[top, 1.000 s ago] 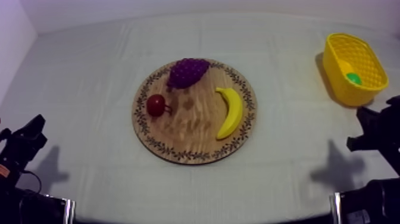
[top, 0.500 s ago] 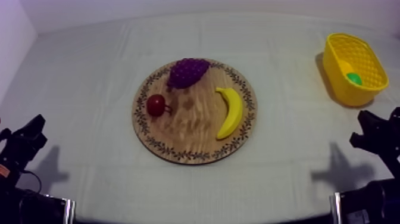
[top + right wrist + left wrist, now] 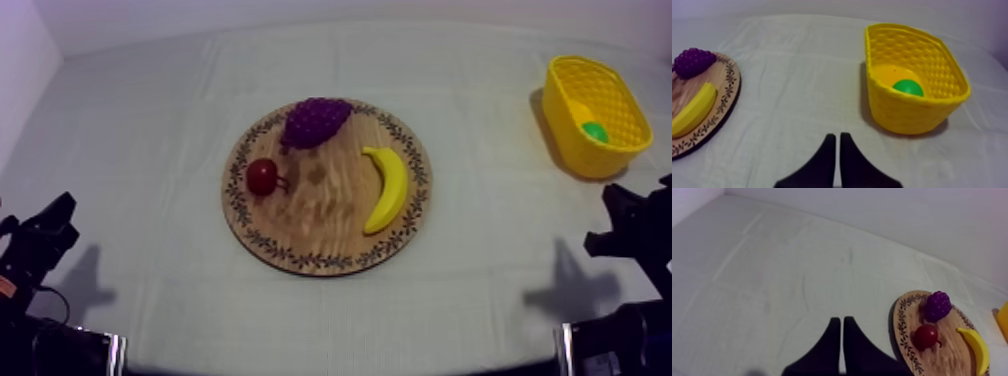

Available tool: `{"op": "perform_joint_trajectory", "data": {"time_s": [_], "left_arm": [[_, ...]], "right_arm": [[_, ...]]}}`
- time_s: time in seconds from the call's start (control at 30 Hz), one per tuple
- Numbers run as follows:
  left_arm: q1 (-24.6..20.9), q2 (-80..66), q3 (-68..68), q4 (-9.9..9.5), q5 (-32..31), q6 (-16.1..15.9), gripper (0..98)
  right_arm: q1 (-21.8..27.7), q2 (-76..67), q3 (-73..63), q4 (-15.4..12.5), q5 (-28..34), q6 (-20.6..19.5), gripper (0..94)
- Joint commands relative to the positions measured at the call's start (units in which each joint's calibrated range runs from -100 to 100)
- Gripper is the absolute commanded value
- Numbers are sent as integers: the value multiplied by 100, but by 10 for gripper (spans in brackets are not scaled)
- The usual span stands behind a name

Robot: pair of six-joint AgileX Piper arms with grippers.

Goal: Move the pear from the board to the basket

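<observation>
Pear [image 3: 908, 87] sits inside yellow basket [image 3: 907, 117], green part showing; task looks done. Wooden board [image 3: 320, 215] has grapes [image 3: 316, 121], banana [image 3: 387, 187], small red fruit [image 3: 262, 176]. L gripper [image 3: 839, 319] & R gripper [image 3: 837, 135]: fingers pressed together, nothing held, parked low, prob. no pick left.

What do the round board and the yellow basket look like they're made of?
The board looks like matte wood: visible grain, dark leaf pattern round the rim. The basket is probably moulded plastic: uniform bright yellow, woven-look lattice walls.
</observation>
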Motion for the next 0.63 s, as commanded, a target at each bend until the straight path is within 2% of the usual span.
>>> {"op": "perform_joint_trajectory", "data": {"time_s": [0.0, 0.6], "left_arm": [[1, 0, 2, -2, 1, -2, 1], [1, 0, 2, -2, 1, 0, 1]], "right_arm": [[2, -3, -3, -2, 2, 51, 4], [18, -3, -3, -2, -6, 69, 4]]}}
